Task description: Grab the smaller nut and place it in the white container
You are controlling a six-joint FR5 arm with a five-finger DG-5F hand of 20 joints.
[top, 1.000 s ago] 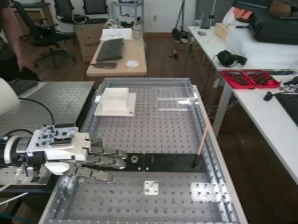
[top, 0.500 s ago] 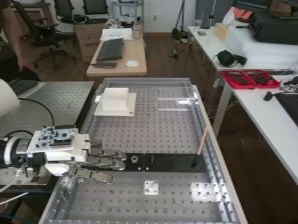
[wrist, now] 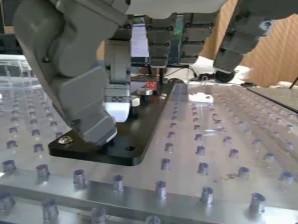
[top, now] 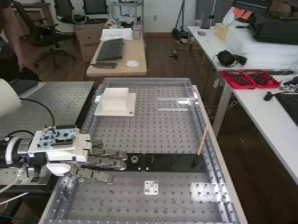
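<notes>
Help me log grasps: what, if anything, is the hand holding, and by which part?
Nothing is held: the hand has its fingers extended at the black plate, with nothing gripped between them.

A lab — perforated benchtop [top: 143, 132], robot arm [top: 8, 97], keyboard [top: 111, 49].

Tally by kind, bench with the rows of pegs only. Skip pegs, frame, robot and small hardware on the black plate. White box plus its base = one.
Black plate: 1
White box: 1
Small white square plate: 1
Thin stick: 1
Total: 4
</notes>
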